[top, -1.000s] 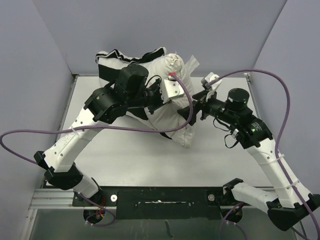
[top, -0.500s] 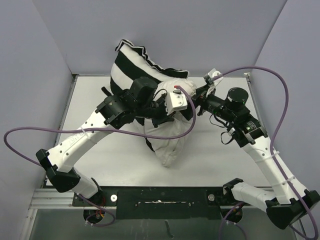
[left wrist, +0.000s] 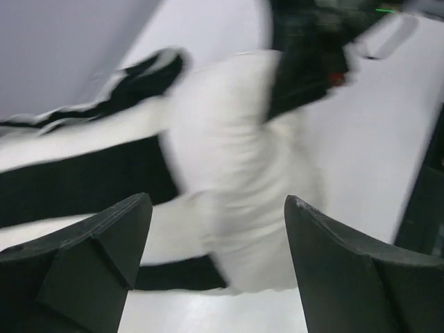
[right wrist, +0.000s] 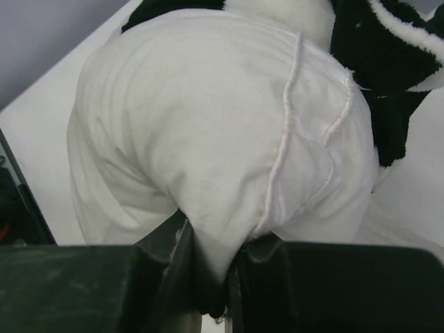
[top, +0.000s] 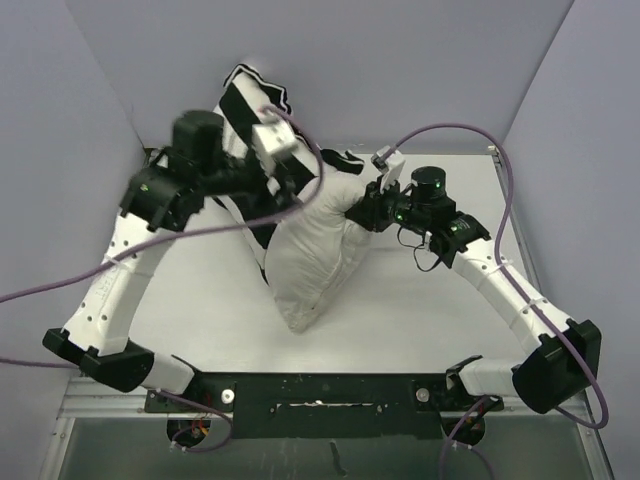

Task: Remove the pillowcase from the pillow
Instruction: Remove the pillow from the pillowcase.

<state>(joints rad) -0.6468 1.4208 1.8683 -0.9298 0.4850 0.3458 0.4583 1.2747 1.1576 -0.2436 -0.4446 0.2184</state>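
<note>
Grey walls close round the white desk [top: 430, 300], where the pillow [top: 310, 250] lies mid-desk, its far corner clamped between the jaws of the right gripper [right wrist: 208, 267]. The striped pillowcase [top: 245, 100] bunches toward the far-left corner, partly hidden behind the left arm. The left gripper [left wrist: 216, 205] has its jaws apart, though that view is blurred

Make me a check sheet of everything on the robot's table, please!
Surface: white table, no marks seen.
Job's things: pillow mostly bare, slanting up from the table; striped pillowcase bunched at its far end by the back wall.
Clutter: nothing seen.
Grippers: left gripper open, holding nothing; right gripper shut on a pinch of the pillow.
Cables: purple cables loop from both wrists.
Surroundings: plain grey walls on three sides.
</note>
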